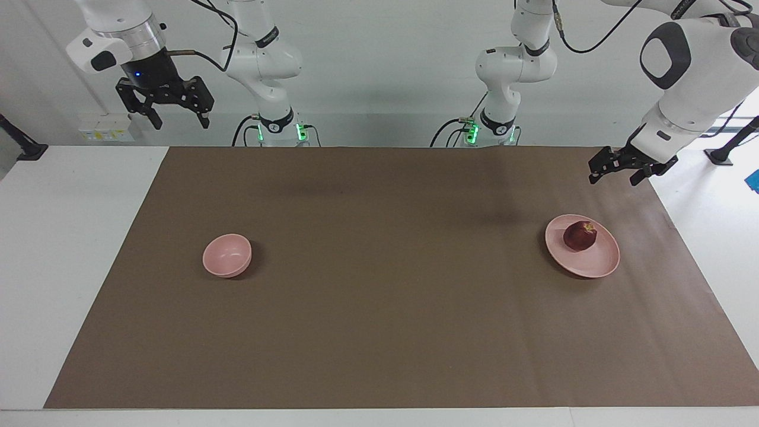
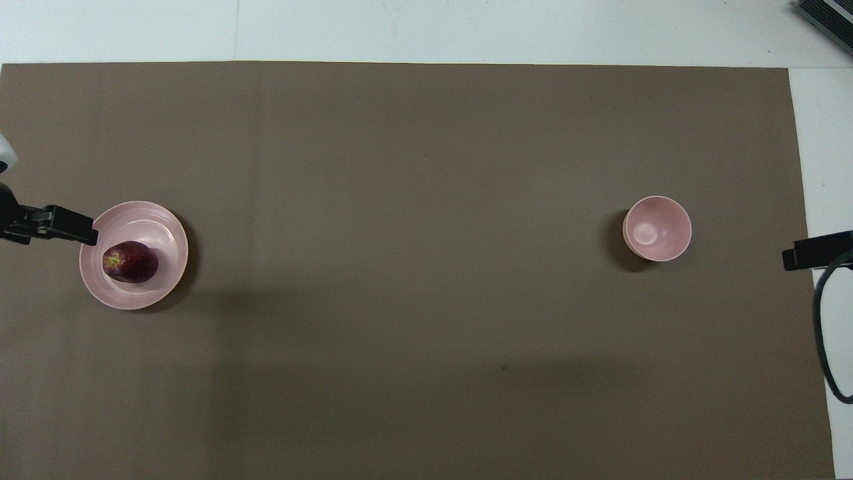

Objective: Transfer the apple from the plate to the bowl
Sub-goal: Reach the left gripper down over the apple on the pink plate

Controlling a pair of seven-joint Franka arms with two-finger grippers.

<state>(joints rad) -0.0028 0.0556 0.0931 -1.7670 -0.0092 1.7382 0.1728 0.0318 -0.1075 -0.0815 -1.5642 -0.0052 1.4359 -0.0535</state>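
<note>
A dark red apple (image 1: 580,235) (image 2: 130,262) lies on the wide pink plate (image 1: 595,263) (image 2: 142,297) toward the left arm's end of the brown mat. The small pink bowl (image 1: 227,255) (image 2: 658,228) stands empty toward the right arm's end. My left gripper (image 1: 614,177) (image 2: 78,232) hangs open in the air over the mat beside the plate, touching nothing. From above, its tip just overlaps the plate's rim. My right gripper (image 1: 180,123) (image 2: 803,253) waits open, high above the table's edge at its own end.
The brown mat (image 1: 379,308) covers most of the white table (image 1: 65,249). A black cable (image 2: 825,333) loops off the right arm at the mat's edge. Both arm bases (image 1: 278,127) stand at the robots' end.
</note>
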